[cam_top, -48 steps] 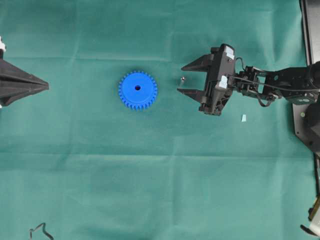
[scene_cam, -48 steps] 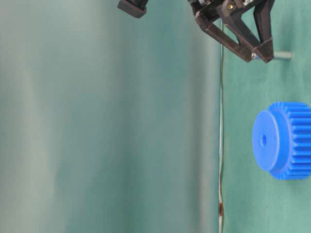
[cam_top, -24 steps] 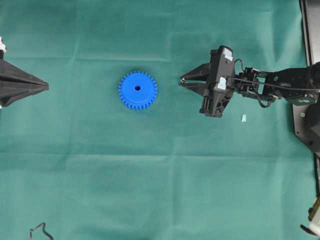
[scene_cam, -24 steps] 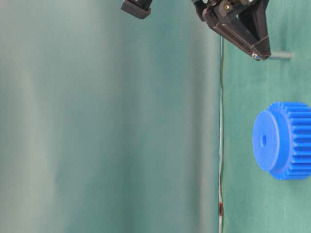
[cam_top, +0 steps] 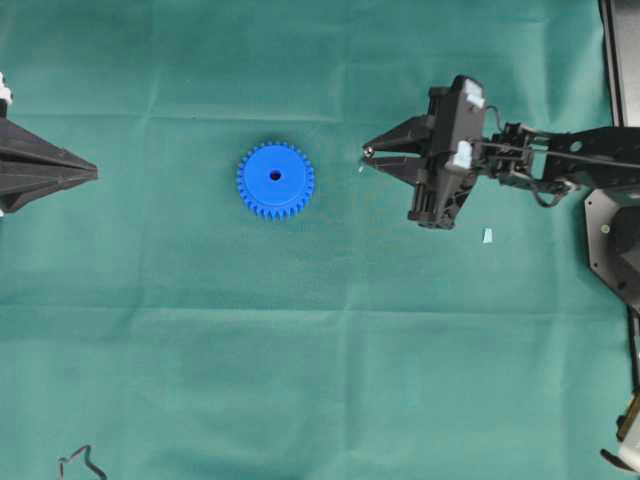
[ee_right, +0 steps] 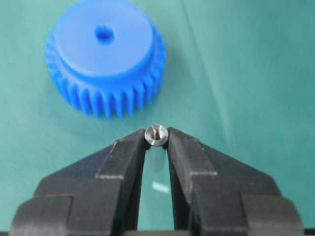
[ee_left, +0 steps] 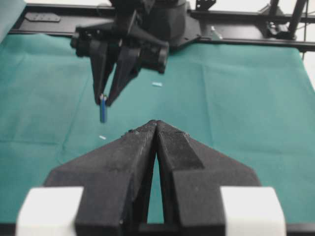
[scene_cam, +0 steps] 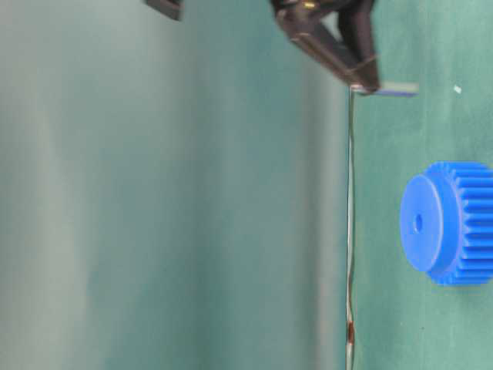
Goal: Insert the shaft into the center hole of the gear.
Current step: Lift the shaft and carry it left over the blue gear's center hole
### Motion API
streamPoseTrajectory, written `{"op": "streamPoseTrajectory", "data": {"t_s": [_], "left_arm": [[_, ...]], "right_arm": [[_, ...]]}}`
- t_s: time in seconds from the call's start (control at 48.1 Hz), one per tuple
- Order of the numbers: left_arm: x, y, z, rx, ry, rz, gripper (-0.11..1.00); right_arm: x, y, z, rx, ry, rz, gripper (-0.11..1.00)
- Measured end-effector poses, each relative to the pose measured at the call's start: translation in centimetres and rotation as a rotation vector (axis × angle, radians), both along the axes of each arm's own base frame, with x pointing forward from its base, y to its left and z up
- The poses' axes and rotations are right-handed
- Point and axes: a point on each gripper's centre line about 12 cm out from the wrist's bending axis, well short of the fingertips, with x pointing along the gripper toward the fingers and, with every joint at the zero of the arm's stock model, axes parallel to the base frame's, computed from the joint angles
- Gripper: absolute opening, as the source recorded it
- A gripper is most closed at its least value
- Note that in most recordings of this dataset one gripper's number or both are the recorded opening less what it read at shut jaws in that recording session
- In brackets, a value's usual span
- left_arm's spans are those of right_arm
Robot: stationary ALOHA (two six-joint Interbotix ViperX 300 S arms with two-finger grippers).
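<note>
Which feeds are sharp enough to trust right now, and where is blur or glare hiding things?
Right wrist view: shaft tip sharp with slight glare; gear mildly soft. Table-level view: rotated sideways, left half a blurred curtain, gear crisp. Left wrist view: left hand soft up close. Overhead view: even light, shaft tiny.

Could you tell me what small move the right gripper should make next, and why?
Probably carry the shaft sideways to above the gear. The right gripper pinches it clear of the cloth, but the center hole lies well off to the side.
</note>
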Motion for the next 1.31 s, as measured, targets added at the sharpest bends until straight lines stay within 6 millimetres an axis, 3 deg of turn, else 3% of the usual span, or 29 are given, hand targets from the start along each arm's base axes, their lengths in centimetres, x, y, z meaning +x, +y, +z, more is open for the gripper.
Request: {"op": "streamPoseTrajectory", "data": {"t_s": [0.125,0.478,0.602,0.997,1.309], "left_arm": [[0.0,0.0,0.0,0.0,0.0,-0.002,0.0],[0.0,0.0,0.0,0.0,0.0,0.0,0.0],[0.0,0.0,0.0,0.0,0.0,-0.002,0.0],[0.0,0.0,-0.1,0.0,0.002,0.0,0.0],[0.0,0.0,0.1,0.002,-0.003,0.0,0.0]], "right_arm": [[-0.3,0.1,1.2,0.004,-0.006,0.004,0.16],[0.0,0.2,1.5,0.01,0.002,0.008,0.16],[1.4,0.4,1.8,0.003,-0.003,0.026,0.16],[8.9,0.8,2.2,-0.027,0.043,0.111,0.16],[10.0,0.8,2.2,-0.042,0.056,0.13,0.16]]}}
